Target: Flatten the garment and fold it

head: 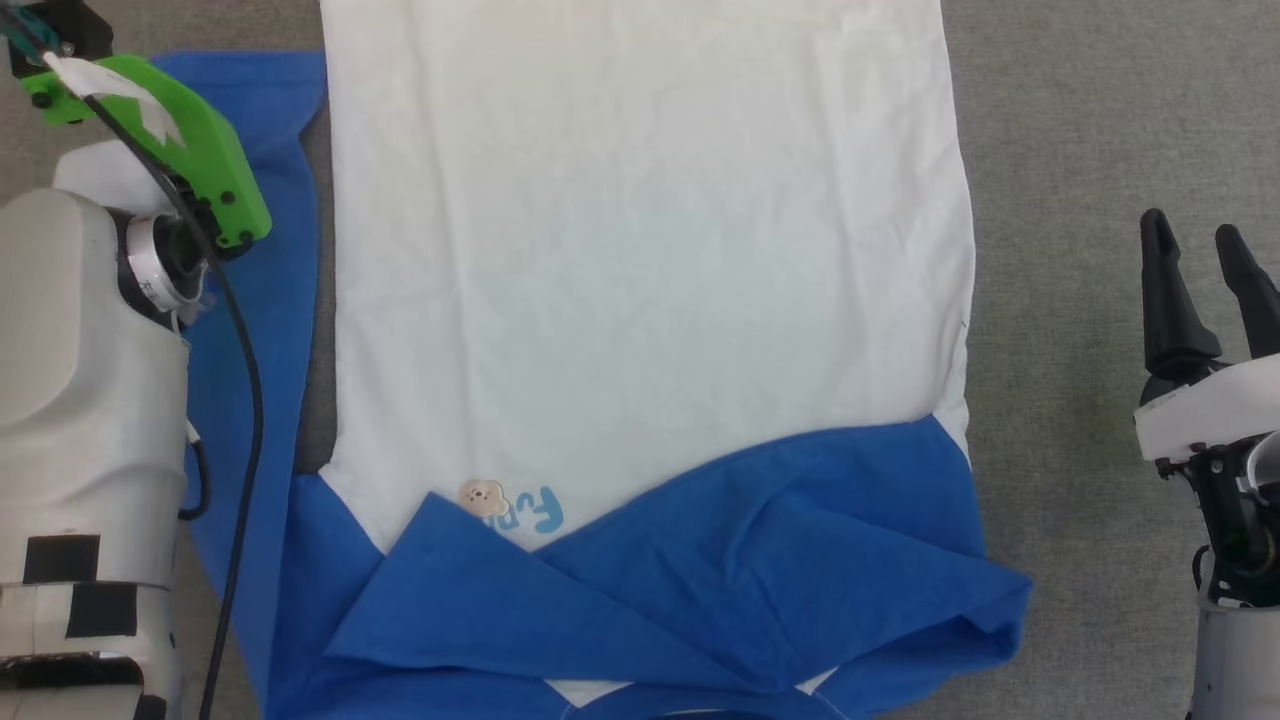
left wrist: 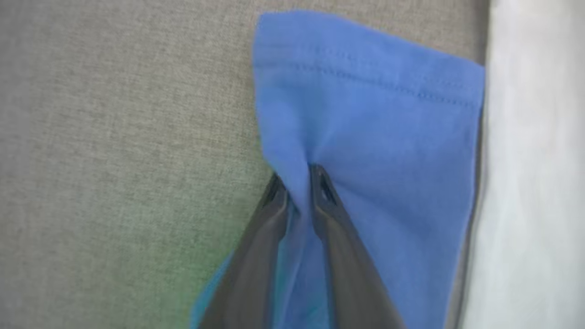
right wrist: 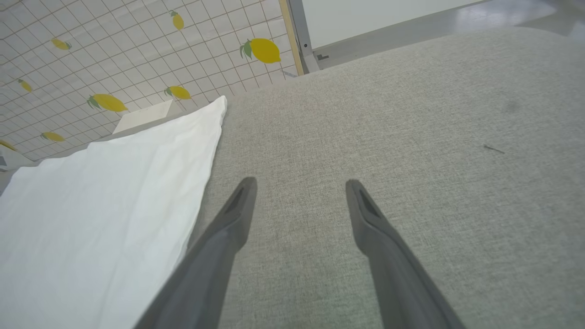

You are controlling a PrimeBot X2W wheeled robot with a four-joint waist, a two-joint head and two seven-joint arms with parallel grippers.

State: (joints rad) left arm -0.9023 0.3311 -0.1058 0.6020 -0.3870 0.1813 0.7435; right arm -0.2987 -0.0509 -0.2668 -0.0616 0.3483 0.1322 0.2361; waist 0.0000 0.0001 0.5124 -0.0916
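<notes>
Garment: laid on the grey worktop, with the white body spread smooth toward the far edge and the blue shoulders toward the near edge.
Right sleeve: already folded inward across the chest, so that the blue lettering beside a small emblem is partly covered.
Left sleeve: laid out flat along the worktop's left side, just beside the white body, with its stitched cuff hem in plain sight.
Left gripper: drawn together on a raised ridge of the left sleeve's blue cloth, which is puckered between the fingers.
Right gripper: fingers held well apart with nothing between them, over bare worktop to the right of the garment's side edge.
Step in hand: judged to be the folding-in of the left sleeve, to match the right one.
Handling: the cloth is judged light, soft and limp. No shape will be kept once it is lifted, and it is expected to drape, stretch a little and drag its neighbouring cloth along. Breakage is not a concern. Creases are likely if it is slid over the woven worktop.
Where to hold: the sleeve is best taken near its outer edge, through both layers. For later folds the hem corners and shoulder corners are suggested.
Risk: only the top layer may be caught, so the sleeve could open or slip free.
</notes>
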